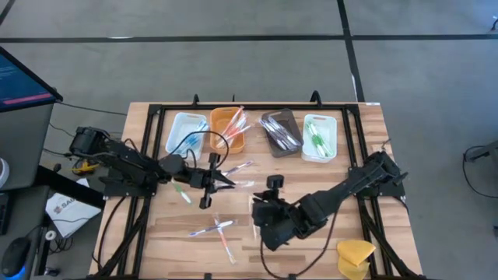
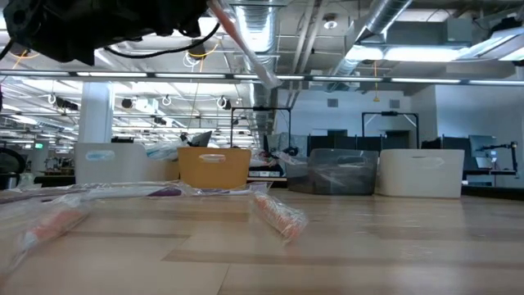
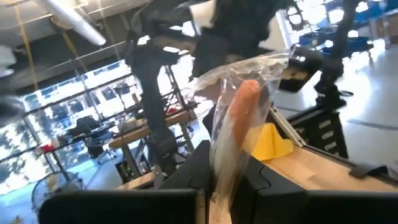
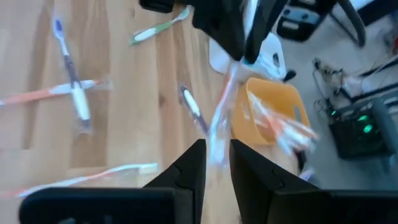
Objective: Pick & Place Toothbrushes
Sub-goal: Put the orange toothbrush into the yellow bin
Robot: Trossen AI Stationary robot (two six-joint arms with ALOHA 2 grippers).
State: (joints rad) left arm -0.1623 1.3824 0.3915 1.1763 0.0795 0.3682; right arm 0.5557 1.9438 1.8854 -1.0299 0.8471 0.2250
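High view: a wooden table (image 1: pixel 311 210) fills the scene, with four small trays in a row along its far edge, a white tray (image 1: pixel 187 134), an orange tray (image 1: pixel 228 131), a dark tray (image 1: pixel 281 133) and another white tray (image 1: pixel 320 137). Each tray already holds toothbrushes of one colour, so the job looks like sorting by colour. A yellow lump (image 1: pixel 355 256) sits at the near right corner.

The left arm reaches in from the left, and the left gripper (image 1: pixel 220 177) hangs just short of the orange tray. Its fingers are clamped on a wrapped orange brush (image 3: pixel 239 134), which stands up between them in the left wrist view; it is probably held ready for the orange tray.

The right arm comes in from the right, its right gripper (image 1: pixel 264 220) high over the middle of the table. Its fingers (image 4: pixel 186 174) stand narrowly apart. Whether they hold anything I cannot tell.

Loose brushes (image 1: pixel 214 228) lie crossed on the near wood, with a green brush (image 1: pixel 181 191) under the left arm, all still unsorted.
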